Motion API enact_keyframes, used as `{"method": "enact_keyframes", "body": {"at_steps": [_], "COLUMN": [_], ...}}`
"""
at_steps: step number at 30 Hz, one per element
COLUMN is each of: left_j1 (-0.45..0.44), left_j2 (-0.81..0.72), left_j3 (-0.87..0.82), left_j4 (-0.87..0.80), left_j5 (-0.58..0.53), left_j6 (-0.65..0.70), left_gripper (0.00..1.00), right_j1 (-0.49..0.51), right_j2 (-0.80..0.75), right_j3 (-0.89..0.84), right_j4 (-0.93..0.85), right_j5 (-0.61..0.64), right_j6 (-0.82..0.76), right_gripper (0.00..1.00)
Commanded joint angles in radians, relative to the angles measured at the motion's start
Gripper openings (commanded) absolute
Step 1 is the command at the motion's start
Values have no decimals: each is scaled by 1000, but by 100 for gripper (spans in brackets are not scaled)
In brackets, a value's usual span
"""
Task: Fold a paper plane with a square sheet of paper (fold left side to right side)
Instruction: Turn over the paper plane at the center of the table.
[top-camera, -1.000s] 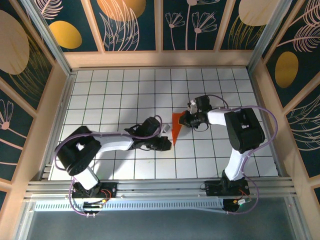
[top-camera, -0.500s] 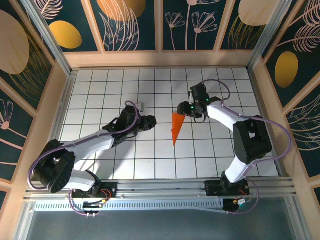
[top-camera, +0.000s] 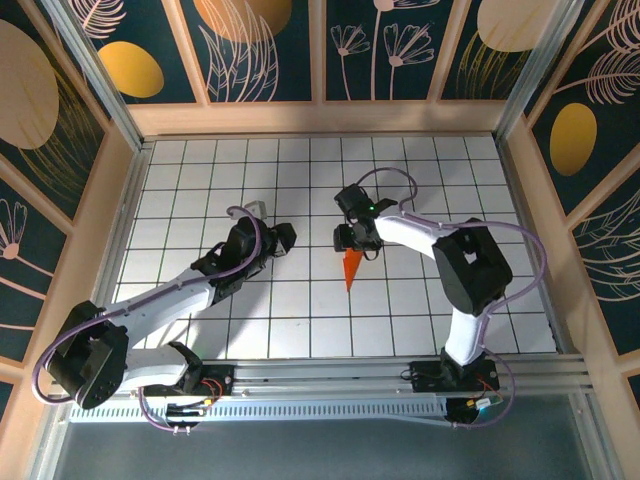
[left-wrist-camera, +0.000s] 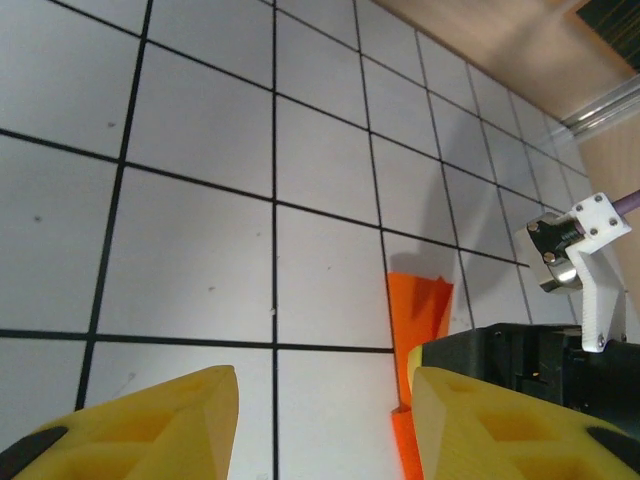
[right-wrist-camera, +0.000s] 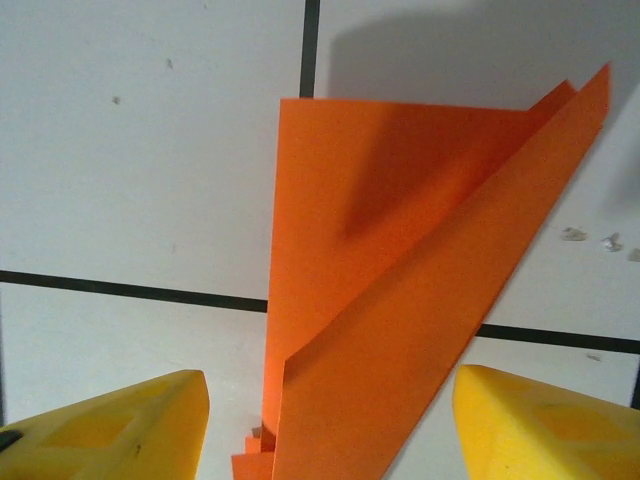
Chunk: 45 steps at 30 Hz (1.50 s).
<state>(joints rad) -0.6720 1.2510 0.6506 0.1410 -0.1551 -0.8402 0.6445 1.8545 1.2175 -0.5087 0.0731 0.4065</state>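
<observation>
Paper plane (top-camera: 350, 268) lies flat on the gridded table (top-camera: 200, 160). My right gripper (right-wrist-camera: 330, 420) hangs over it, jaws wide and empty, probably to grasp it; my left gripper (top-camera: 280, 238) stands clear, jaws parted, empty.

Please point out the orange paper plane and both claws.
Folded bright orange paper plane (right-wrist-camera: 400, 300): right wrist view, on the top folded flap.
Left claw, yellow fingers (left-wrist-camera: 322, 388): left wrist view, midway between fingertips.
Right claw, yellow fingers (right-wrist-camera: 328, 400): right wrist view, midway between fingertips.
</observation>
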Motion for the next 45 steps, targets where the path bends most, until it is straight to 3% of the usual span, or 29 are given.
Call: {"method": "enact_keyframes", "body": {"at_steps": [1, 5, 14, 19, 22, 31, 40, 45], "left_j1": [5, 6, 6, 5, 6, 5, 5, 5], "left_j2": [-15, -14, -41, -78, -107, -260, -380, -403], "left_j3": [3, 13, 28, 23, 20, -39, -78, -77], "left_j4": [-39, -55, -84, -75, -81, -99, -106, -116], "left_j5": [-33, -37, -77, -114, -151, -302, -391, -394], "left_j6": [-9, -1, 16, 18, 27, 70, 110, 125], "left_gripper": [49, 49, 51, 58, 64, 86, 94, 95], "right_j1": [15, 18, 21, 15, -13, -210, -239, -231], "right_j2": [27, 11, -70, -167, -246, -470, -422, -327], "right_j3": [37, 24, 14, -2, -40, -266, -466, -523], "right_j4": [-47, -47, -83, -78, -18, 388, 913, 1120], "right_j5": [69, 84, 129, 137, 74, -485, -789, -804], "right_j6": [21, 28, 31, 27, 11, 34, 282, 396], "right_gripper": [62, 49, 1, 0, 0, 0, 0, 0]}}
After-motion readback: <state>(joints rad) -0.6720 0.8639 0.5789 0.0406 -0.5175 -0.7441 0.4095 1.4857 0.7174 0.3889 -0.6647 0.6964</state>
